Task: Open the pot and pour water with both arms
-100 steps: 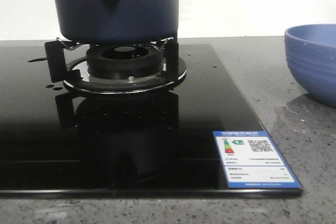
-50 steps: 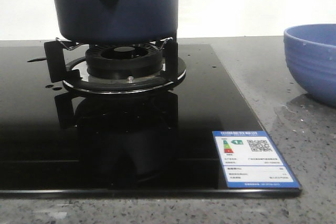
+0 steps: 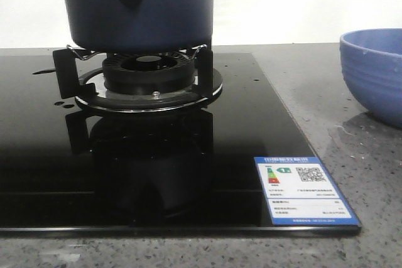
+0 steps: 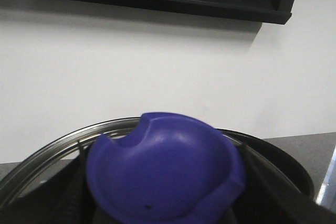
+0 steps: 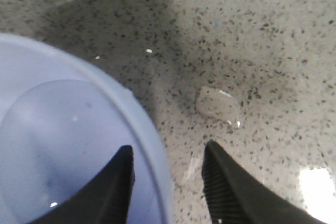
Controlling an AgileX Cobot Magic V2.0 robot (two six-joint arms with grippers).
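Straddling bowl (image 5: 63, 145) rim, my right pincer (image 5: 168, 182) apart | left pincer state: cannot tell, lid (image 4: 163, 177) fills view | pot (image 3: 138, 4) on burner (image 3: 149, 73) | pouring apparently not done

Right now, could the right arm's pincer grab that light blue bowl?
Probably yes. The right pincer is open, with one finger over the bowl's inside and the other over the speckled counter, so the light blue bowl has its rim between them. Nothing blocks it.

Pot (image 3: 141, 7) on burner (image 3: 149, 73), bowl (image 3: 375, 73) to right.
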